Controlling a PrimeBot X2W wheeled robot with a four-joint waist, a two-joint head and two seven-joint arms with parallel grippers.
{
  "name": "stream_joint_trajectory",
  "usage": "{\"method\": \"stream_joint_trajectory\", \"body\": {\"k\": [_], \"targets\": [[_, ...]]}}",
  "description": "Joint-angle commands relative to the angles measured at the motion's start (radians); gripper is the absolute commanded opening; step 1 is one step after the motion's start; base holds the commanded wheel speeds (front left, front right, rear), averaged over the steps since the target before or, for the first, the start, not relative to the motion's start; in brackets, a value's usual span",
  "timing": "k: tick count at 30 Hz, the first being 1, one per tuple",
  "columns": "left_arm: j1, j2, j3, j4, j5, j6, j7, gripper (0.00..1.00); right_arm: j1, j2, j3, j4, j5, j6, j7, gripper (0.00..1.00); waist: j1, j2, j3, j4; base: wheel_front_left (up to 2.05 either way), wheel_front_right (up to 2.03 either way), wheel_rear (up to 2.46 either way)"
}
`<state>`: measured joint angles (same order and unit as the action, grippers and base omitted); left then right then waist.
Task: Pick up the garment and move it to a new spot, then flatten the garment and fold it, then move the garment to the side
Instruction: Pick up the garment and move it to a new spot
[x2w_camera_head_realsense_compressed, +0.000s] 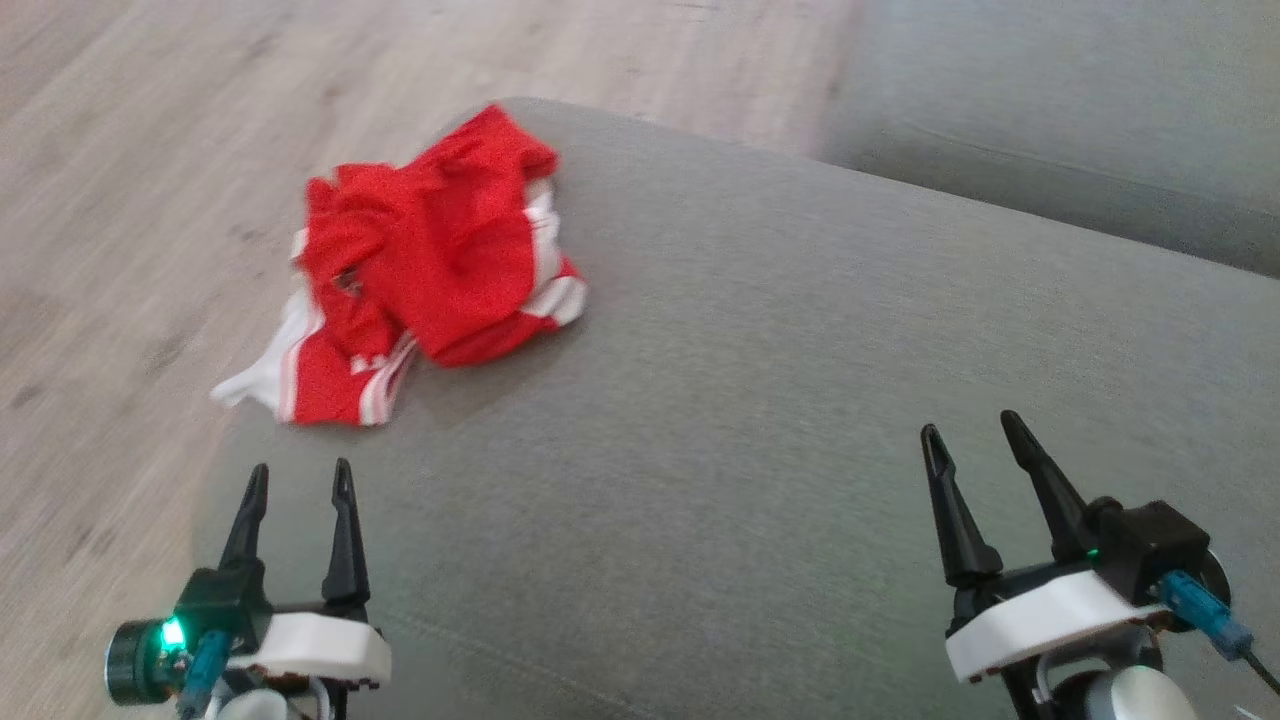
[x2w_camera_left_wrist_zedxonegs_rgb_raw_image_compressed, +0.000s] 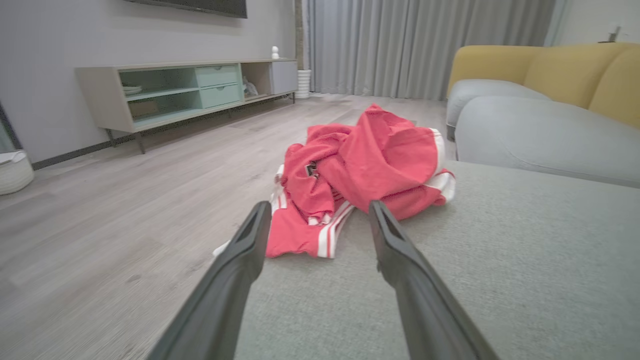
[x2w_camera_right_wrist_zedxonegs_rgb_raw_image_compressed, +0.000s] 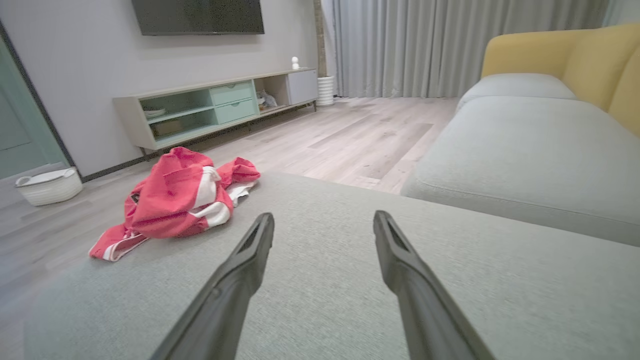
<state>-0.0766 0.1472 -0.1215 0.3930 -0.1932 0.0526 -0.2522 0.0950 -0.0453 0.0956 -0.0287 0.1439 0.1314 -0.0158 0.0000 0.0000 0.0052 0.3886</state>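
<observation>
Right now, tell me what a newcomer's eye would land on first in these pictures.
The crumpled red garment with white stripes grabs the eye, heaped at the left edge of the grey cushion, with one corner spilling past that edge. Next come the left gripper and right gripper, both open and empty, poised over the cushion's near side.

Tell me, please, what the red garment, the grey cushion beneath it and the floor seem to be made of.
Red garment: thin, soft sportswear cloth, probably a synthetic knit, matte; it crumples in loose folds and has white stripes. Grey cushion: woven upholstery fabric, matte, with a fine flecked grain. Floor: pale wood-grain planks, wood or laminate; I cannot tell which.
</observation>
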Motion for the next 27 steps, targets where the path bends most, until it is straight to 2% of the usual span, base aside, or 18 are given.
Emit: {"method": "stream_joint_trajectory", "body": {"k": [1, 7, 15, 21, 27], "targets": [[-0.034, 0.004, 0.046, -0.041, -0.009, 0.005, -0.010, 1.00, -0.039, -0.005, 0.029, -0.042, -0.007, -0.001, 0.002, 1.00, 0.0000, 0.0000, 0.012, 0.080, 0.00, 0.00, 0.00], [-0.016, -0.011, 0.061, -0.071, -0.013, -0.006, -0.010, 1.00, -0.045, -0.005, 0.040, -0.051, -0.009, -0.001, 0.010, 1.00, 0.0000, 0.0000, 0.014, 0.136, 0.00, 0.00, 0.00], [-0.002, -0.028, 0.075, -0.096, 0.008, -0.013, -0.010, 1.00, -0.054, -0.005, 0.048, -0.060, -0.016, -0.001, 0.025, 1.00, 0.0000, 0.0000, 0.030, 0.140, 0.00, 0.00, 0.00], [-0.075, -0.026, 0.068, -0.066, 0.023, -0.033, -0.010, 1.00, -0.066, -0.017, 0.049, -0.097, -0.025, -0.001, 0.053, 1.00, 0.0000, 0.0000, 0.092, 0.098, 0.00, 0.00, 0.00], [-0.281, -0.004, 0.046, 0.021, 0.026, -0.079, 0.004, 1.00, -0.102, -0.063, 0.049, -0.161, -0.030, -0.001, 0.099, 1.00, 0.0000, 0.0000, 0.216, 0.037, 0.00, 0.00, 0.00]]}}
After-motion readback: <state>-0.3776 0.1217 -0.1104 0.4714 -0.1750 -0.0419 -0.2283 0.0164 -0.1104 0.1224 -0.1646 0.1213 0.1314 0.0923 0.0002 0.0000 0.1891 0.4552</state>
